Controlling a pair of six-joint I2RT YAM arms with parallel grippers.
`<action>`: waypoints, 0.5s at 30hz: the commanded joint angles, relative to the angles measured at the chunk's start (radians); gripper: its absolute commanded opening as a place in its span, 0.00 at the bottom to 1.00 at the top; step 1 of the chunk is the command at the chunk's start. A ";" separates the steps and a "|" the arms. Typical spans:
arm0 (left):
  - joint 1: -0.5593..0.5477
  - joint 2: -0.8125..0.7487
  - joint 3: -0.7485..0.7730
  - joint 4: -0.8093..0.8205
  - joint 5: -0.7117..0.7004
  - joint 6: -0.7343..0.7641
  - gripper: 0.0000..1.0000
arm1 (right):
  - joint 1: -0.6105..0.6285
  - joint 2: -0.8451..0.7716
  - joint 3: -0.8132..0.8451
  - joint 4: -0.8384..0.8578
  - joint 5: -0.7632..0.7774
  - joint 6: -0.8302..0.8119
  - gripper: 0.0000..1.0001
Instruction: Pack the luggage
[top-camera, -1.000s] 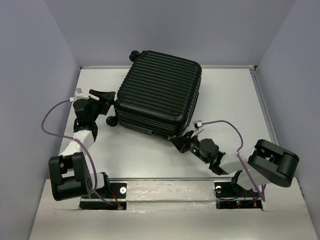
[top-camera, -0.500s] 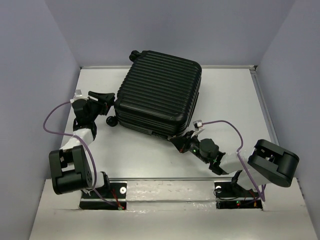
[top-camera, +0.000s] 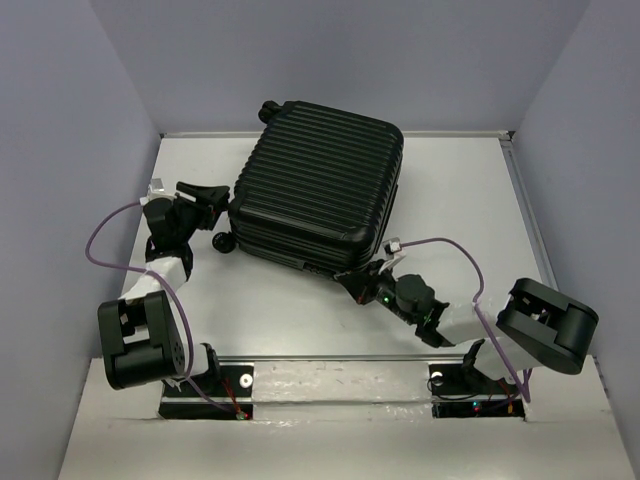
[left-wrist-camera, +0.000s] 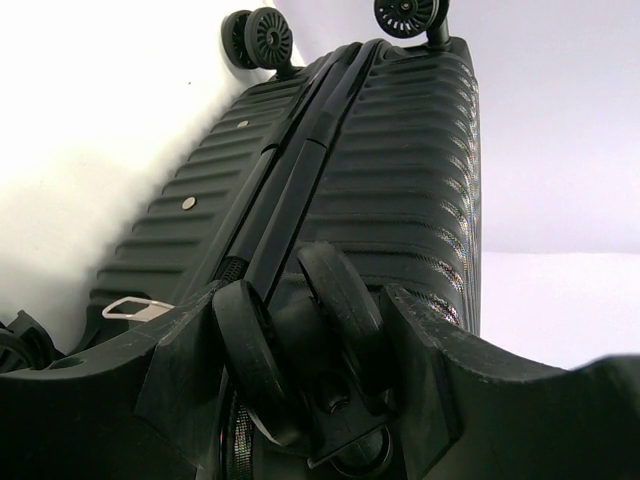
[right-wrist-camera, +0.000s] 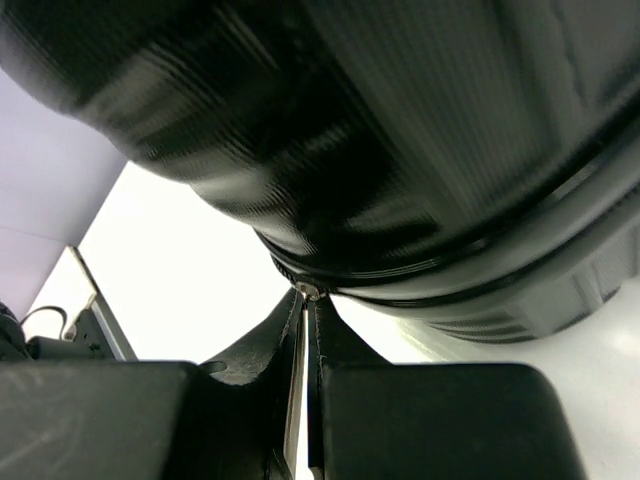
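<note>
The luggage (top-camera: 320, 190) is a black ribbed hard-shell suitcase lying flat and closed on the white table, a little left of centre. My left gripper (top-camera: 208, 203) is at its left corner. In the left wrist view the left gripper (left-wrist-camera: 305, 305) has its fingers against both sides of a twin wheel (left-wrist-camera: 340, 290) of the luggage (left-wrist-camera: 400, 180). My right gripper (top-camera: 352, 278) is at the suitcase's near edge. In the right wrist view the right gripper (right-wrist-camera: 308, 300) is shut on the thin metal zipper pull (right-wrist-camera: 303, 335), just under the shell (right-wrist-camera: 400, 130).
Another wheel (top-camera: 222, 240) sticks out below the left gripper, and one (top-camera: 268, 108) at the far corner. Purple cables (top-camera: 100, 235) loop off both arms. Grey walls stand close around the table (top-camera: 460, 200). A metal rail (top-camera: 340, 375) runs along the near edge.
The right gripper has crept slightly left along the suitcase's near edge, still pinching the zipper pull. The left arm's elbow shifted a little; its gripper stays on the wheel.
</note>
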 joint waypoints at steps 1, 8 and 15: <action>0.003 -0.056 0.044 0.064 0.040 0.037 0.06 | 0.013 -0.002 0.062 -0.103 -0.012 -0.058 0.07; -0.021 -0.159 -0.041 0.075 0.063 0.046 0.06 | 0.094 0.047 0.255 -0.340 0.031 -0.163 0.07; -0.109 -0.326 -0.189 0.060 0.097 0.081 0.06 | 0.190 0.182 0.476 -0.439 0.197 -0.168 0.07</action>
